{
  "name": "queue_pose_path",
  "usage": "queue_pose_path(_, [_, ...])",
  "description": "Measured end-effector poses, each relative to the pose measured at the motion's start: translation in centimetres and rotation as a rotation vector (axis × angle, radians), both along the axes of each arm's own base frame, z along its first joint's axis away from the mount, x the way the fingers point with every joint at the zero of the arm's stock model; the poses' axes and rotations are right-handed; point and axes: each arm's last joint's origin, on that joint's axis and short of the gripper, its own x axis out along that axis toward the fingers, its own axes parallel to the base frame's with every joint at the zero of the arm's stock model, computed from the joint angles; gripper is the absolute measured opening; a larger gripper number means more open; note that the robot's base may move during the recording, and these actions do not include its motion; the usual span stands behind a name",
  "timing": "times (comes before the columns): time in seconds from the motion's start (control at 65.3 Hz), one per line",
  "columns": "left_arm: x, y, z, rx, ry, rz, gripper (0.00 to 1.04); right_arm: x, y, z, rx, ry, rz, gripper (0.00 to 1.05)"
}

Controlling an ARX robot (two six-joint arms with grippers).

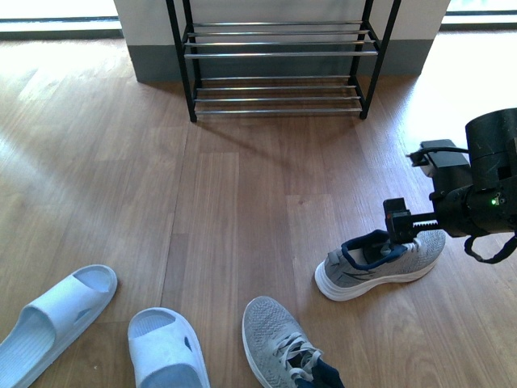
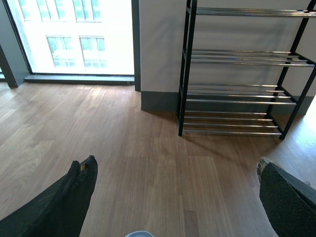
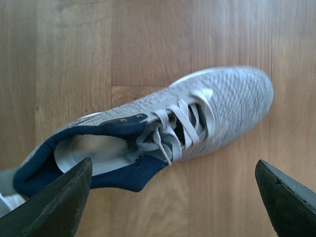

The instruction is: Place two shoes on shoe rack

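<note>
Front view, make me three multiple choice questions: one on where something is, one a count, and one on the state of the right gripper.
1. Where does the shoe rack stand?
A) against the far wall
B) between two slippers
C) on top of a shoe

2. How many pale slides lie on the floor?
A) one
B) two
C) four

3. How is the right gripper?
A) shut on a lace
B) open over a sneaker
C) shut on a slipper

Answers:
1 A: the rack's back is up against the wall.
2 B: two slides lie side by side at the near left.
3 B: the right wrist view shows its fingers spread wide on either side of the grey shoe.
</note>
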Motion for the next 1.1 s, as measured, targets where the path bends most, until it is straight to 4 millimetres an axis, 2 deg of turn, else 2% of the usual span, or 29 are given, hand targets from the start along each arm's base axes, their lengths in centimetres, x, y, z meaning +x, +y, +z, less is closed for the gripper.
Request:
queue_pose_path(0.077, [0.0, 0.0, 0.0, 0.0, 0.0, 0.0, 0.95, -0.9, 0.7, -0.4, 0.12, 0.045, -0.158, 0.96])
queue_pose_path(0.169, [0.0, 0.0, 0.0, 0.0, 0.0, 0.0, 0.95, -1.9, 2.0, -1.0, 0.208, 0.087, -0.263, 0.96])
queue_pose_path(0.337, [0.0, 0.0, 0.0, 0.0, 0.0, 0.0, 0.95, -2.1, 4.5, -3.0, 0.242, 0.148, -0.333, 0.96])
queue_pose_path(0.506, [0.0, 0.0, 0.0, 0.0, 0.0, 0.0, 0.95, -1.1, 4.6, -5.2, 0.176, 0.157, -0.373, 0.96])
queue_pose_path(0.735, [0.0, 0.0, 0.0, 0.0, 0.0, 0.0, 0.95, 0.8, 3.5, -8.9, 0.116, 0.183, -0.42, 0.95])
queue_pose_path(0.858, [0.0, 0.0, 0.0, 0.0, 0.0, 0.0, 0.95, 2.2, 3.3, -10.3, 0.104, 0.185, -0.414, 0.77])
queue_pose_path(0.965, [0.0, 0.0, 0.0, 0.0, 0.0, 0.0, 0.95, 3.4, 3.5, -10.5, 0.114, 0.171, -0.386, 0.62])
queue_pose_path(1.103, [0.0, 0.0, 0.0, 0.0, 0.0, 0.0, 0.95, 4.0, 3.2, -10.5, 0.119, 0.141, -0.36, 0.31])
